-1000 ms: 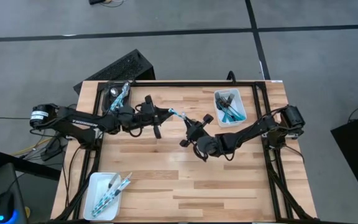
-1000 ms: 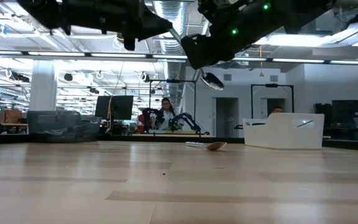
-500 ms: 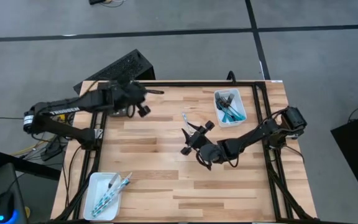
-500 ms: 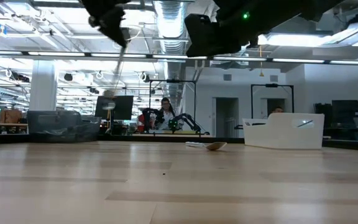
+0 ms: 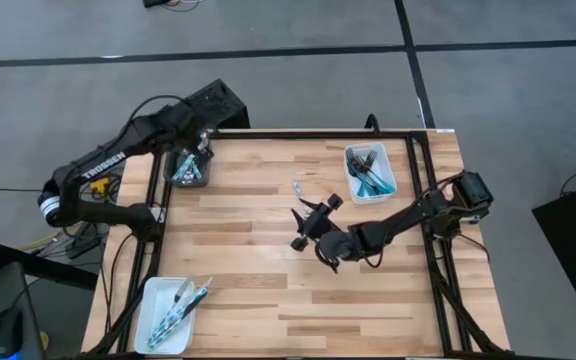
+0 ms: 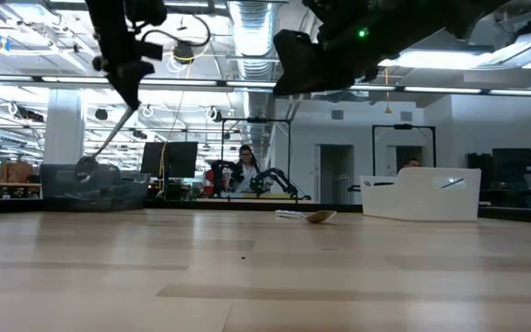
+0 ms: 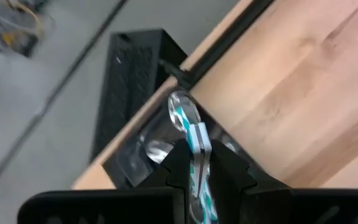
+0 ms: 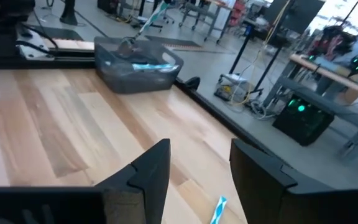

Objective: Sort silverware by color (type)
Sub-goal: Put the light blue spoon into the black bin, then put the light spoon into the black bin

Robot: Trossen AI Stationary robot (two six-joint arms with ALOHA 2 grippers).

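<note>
The sorting looks well under way, though not finished. A white tray [image 5: 370, 172] at about one o'clock on the desk [image 5: 268, 290] holds several dark-looking pieces, and a second white tray [image 5: 168, 312] at seven o'clock holds a few teal-handled ones. A dark bin [image 5: 189, 166] at the ten o'clock corner still has silverware in it, so I'd judge more picking remains. One loose piece [image 5: 297, 189] lies on the bare wood near the middle, just toward twelve o'clock from the right tool [image 5: 308, 222].

The left tool [image 5: 200, 143] hangs over the bin, its fingers closed on a spoon [image 7: 187, 118] by the teal handle, bowl pointing down toward the bin. The right tool hovers above mid-desk, fingers spread and holding nothing.

For room, the centre and the six o'clock half of the desk are bare wood. The bin sits hard against the desk's black frame [image 5: 318, 133] at the edge, so there is little slack there.
</note>
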